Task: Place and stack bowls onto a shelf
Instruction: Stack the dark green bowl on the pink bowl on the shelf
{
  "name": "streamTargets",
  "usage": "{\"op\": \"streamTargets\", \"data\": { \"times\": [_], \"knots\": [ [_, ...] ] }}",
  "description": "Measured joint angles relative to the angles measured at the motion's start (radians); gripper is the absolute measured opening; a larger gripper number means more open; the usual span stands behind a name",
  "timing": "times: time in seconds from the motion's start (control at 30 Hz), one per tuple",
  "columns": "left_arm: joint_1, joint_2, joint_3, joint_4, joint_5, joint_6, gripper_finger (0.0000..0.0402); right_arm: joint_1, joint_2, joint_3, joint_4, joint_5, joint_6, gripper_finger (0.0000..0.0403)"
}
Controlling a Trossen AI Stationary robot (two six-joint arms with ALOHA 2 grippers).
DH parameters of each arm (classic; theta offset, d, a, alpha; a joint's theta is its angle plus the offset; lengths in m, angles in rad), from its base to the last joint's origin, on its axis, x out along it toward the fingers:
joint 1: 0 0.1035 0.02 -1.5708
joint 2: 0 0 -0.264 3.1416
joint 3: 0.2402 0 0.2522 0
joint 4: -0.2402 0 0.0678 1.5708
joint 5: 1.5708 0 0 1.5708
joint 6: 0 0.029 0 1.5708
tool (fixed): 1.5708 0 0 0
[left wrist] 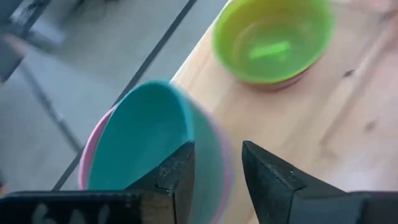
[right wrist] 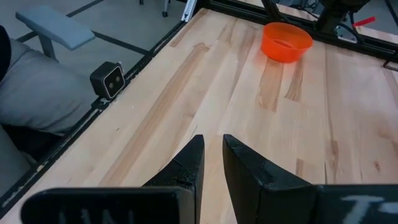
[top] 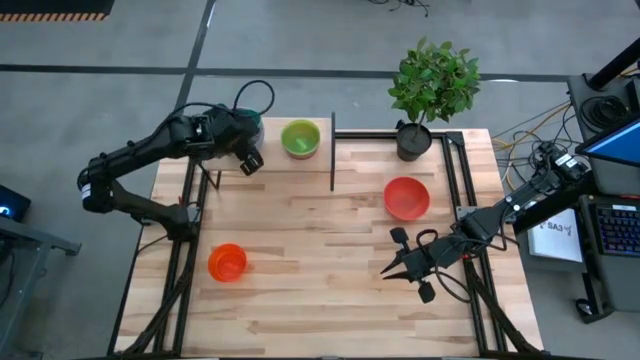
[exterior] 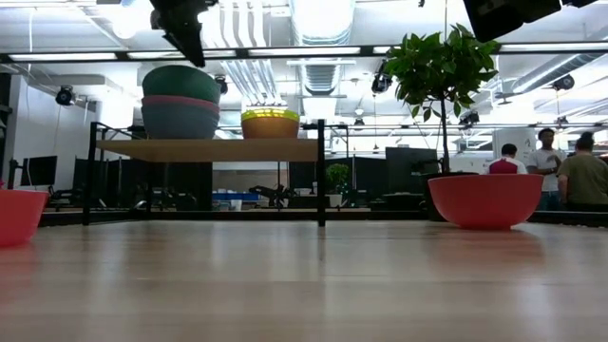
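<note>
On the shelf stands a stack of large bowls: teal nested in pink, over blue. Beside it the green bowl tops a small stack. My left gripper is open just above the teal bowl's rim. The red bowl and the orange bowl sit upright on the table. My right gripper hovers well above the table's right part, open by a narrow gap.
A black plant pot with a leafy plant stands at the far edge, right of the shelf. Black frame rails run along the table's sides. Bare wood lies between the orange bowl and my right gripper. People stand in the room behind.
</note>
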Motion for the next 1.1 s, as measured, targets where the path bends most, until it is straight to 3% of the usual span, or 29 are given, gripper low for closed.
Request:
{"op": "streamTargets", "data": {
  "times": [0.13,0.4,0.73,0.9,1.1],
  "knots": [
    [0.0,-0.039,0.0,0.071,0.068,0.073,0.011,0.0,0.0,0.0,0.0,0.0,0.0,0.0047],
    [0.003,-0.14,-0.046,0.25,0.092,0.121,0.0073,0.0,0.0,0.0,0.0,0.0,-0.008,0.0047],
    [0.027,-0.282,-0.358,0.576,0.083,0.115,0.0004,0.0,0.0,0.0,0.004,0.0,-0.009,0.0047],
    [0.058,-0.335,-0.476,0.703,0.082,0.114,0.0003,0.0,0.0,0.0,0.008,0.0,0.001,0.0047],
    [0.088,-0.361,-0.542,0.735,0.081,0.077,0.0,0.0,0.0,0.0,0.01,0.0,0.0,0.0047]
  ]
}}
